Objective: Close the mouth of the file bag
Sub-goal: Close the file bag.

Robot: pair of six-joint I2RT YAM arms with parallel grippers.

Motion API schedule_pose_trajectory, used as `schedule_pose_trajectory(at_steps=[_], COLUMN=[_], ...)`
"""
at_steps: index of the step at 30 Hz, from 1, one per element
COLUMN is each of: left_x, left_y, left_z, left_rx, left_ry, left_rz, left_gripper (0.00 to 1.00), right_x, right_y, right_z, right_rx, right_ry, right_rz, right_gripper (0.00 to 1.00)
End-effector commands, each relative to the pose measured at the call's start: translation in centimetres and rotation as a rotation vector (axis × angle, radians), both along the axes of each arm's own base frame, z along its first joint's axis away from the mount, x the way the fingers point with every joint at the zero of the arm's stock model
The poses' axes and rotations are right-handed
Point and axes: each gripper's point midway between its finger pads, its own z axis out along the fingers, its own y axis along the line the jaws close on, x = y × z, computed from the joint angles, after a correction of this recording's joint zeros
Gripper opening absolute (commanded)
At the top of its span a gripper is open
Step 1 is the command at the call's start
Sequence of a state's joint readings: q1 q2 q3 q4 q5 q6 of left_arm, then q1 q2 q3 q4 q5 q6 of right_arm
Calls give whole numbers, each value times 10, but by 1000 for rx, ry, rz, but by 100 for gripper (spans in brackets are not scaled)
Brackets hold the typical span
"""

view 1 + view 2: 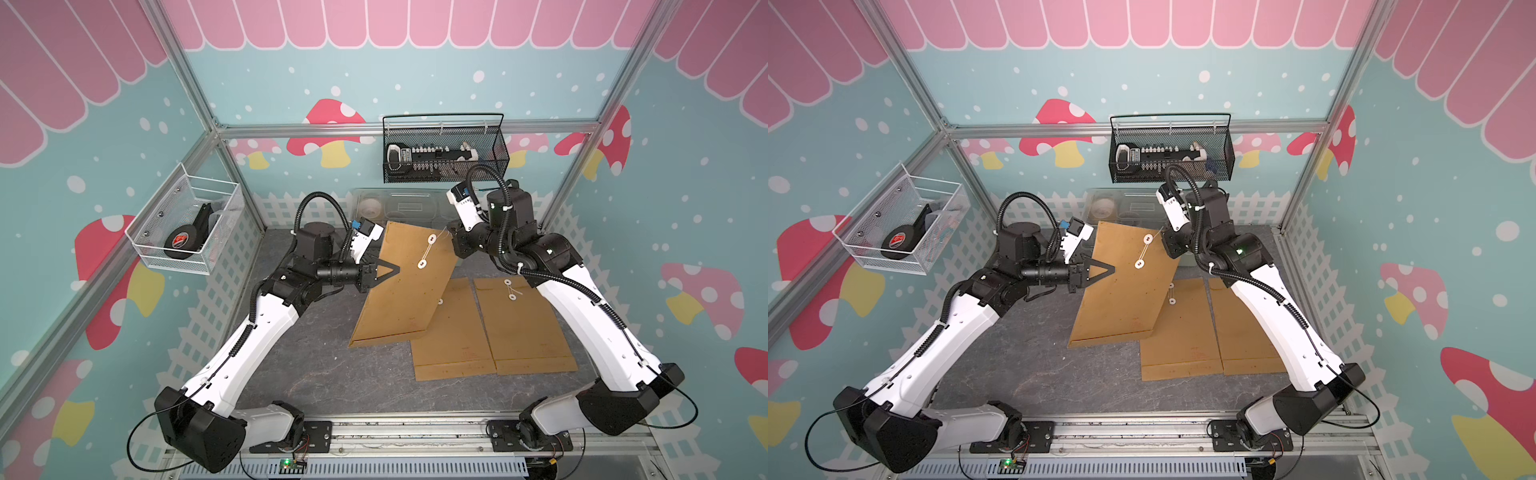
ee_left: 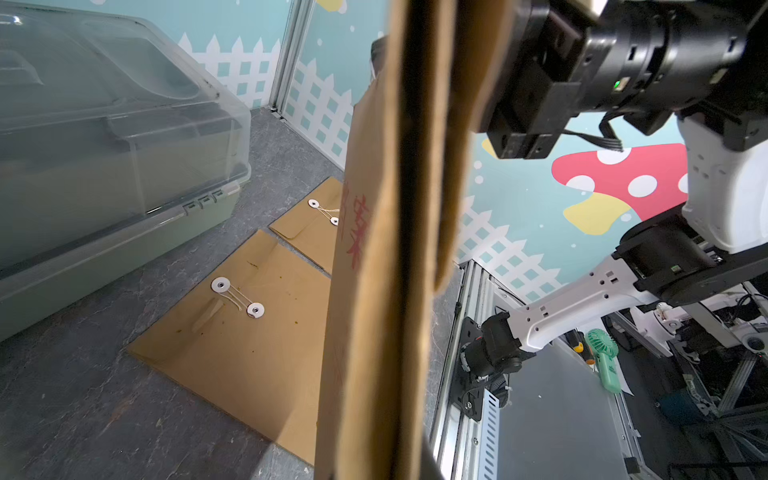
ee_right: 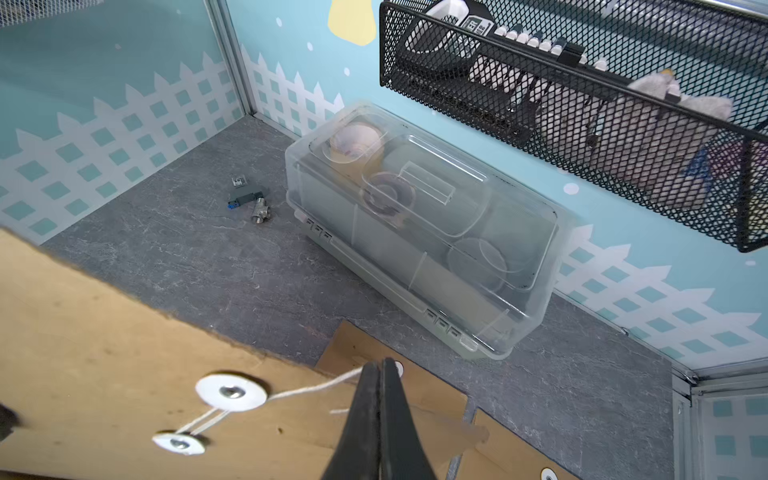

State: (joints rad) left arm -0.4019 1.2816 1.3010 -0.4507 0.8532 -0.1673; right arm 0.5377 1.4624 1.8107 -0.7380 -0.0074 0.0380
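The file bag (image 1: 399,291) is held tilted over the middle of the table (image 1: 311,365), with its bottom edge up off the surface and its top edge raised toward the back edge. The left gripper (image 1: 392,270) comes in from the left edge side, and its black fingers are pressed together on the bag's left border, holding it up. In the left wrist view the bag (image 2: 374,291) is seen almost edge-on, with red printed characters on its far face.

Two white washers sit on the near face: the upper washer (image 3: 231,392) and the lower washer (image 3: 178,443). Two strands of string (image 3: 316,388) run between them. A free length of it leads from the upper washer straight to the right gripper (image 3: 379,368), whose fingers are closed tight and pinching the string at their tips (in both top views this gripper is mostly hidden under its own wrist).

Two more flat bags lie side by side toward the right edge, the nearer flat bag (image 1: 453,332) beside the tilted bag's lower corner and the outer flat bag (image 1: 523,328) partly under the right arm. A clear plastic box (image 3: 415,232) sits along the back edge, with a small metal fitting (image 3: 253,208) beside it. A black mesh basket (image 1: 444,149) hangs on the back wall.
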Motion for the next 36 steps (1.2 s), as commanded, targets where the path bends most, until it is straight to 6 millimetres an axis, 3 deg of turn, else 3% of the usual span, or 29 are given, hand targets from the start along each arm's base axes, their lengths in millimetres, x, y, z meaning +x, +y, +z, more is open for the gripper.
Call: schedule_pose_trajectory(at_steps=[1, 19, 26, 36], left_x=[-3, -4, 4, 14], left_y=[-2, -10, -8, -3], left_z=[7, 4, 3, 17], left_rx=[-13, 1, 2, -37], left_ry=[-42, -38, -27, -42], left_rz=[-26, -24, 8, 65], left_gripper=[0, 0, 0, 0], right_x=[-9, -38, -55, -66], right_y=[8, 59, 61, 79], right_z=[7, 17, 13, -17], right_rx=[6, 14, 52, 191], right_ry=[9, 32, 73, 187], right_rz=[41, 217, 257, 308], right_gripper=[0, 0, 0, 0])
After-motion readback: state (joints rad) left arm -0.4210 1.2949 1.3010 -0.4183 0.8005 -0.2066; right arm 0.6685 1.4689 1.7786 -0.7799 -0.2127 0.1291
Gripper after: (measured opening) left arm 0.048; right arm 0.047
